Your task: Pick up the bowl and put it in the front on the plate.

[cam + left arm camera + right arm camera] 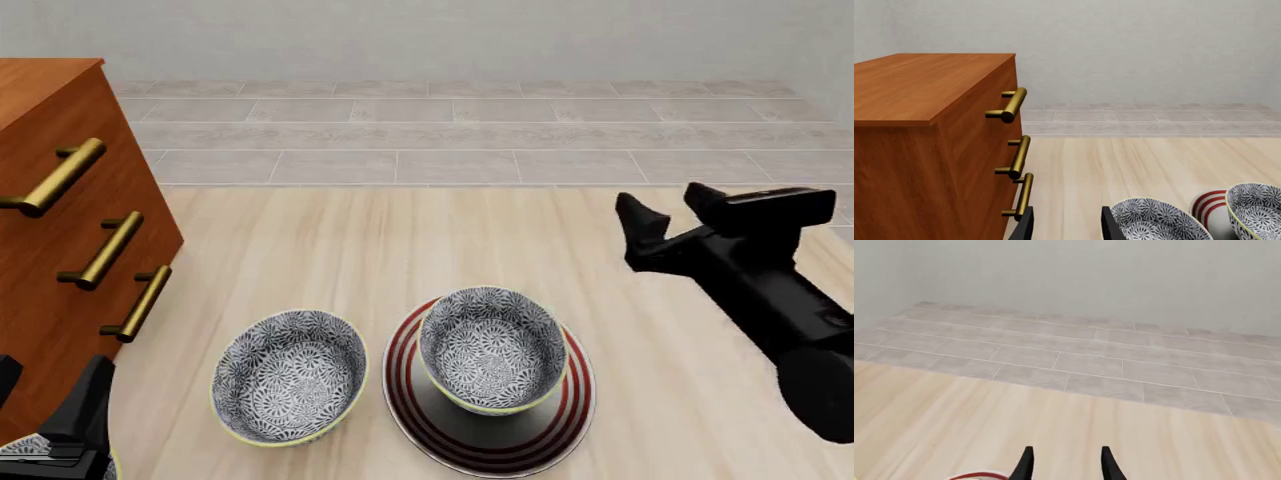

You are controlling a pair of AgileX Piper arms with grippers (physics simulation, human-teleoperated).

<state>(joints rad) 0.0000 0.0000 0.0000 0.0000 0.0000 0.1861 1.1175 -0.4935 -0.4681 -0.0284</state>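
A: Where is the bowl (pixel 493 348) found, and which way is it turned?

B: It is seated upright on the plate (pixel 577 400), mouth upward, set a little off the plate's centre toward the wall side. Being round, no long axis can be given. The plate's red rings are seen around it except at the back, widest on the near side.

A: And the second bowl (pixel 290 375)?

B: It is placed on the counter (pixel 400 250) just left of the plate, its rim close to the plate's edge; whether they touch cannot be told. It is upright too, and its inside is shown.

A: How are the end effectors held?

B: The right end effector (pixel 663 216) is raised right of the plate and behind it, well apart from the bowl, its fingers spread with nothing between them. In the right wrist view the two fingertips (pixel 1025 465) are seen apart over bare counter. The left end effector (pixel 1067 224) is kept low at the near left, beside the wooden drawer cabinet (pixel 54 260); its fingers are likewise parted and empty.

A: What room is left for moving?

B: Open counter is seen behind the plate up to the tiled strip (pixel 467 140) and to the plate's right. On the left, space is bounded by the cabinet with its three brass handles (pixel 104 252).

A: Any writing?

B: None can be read; only floral pattern is shown.
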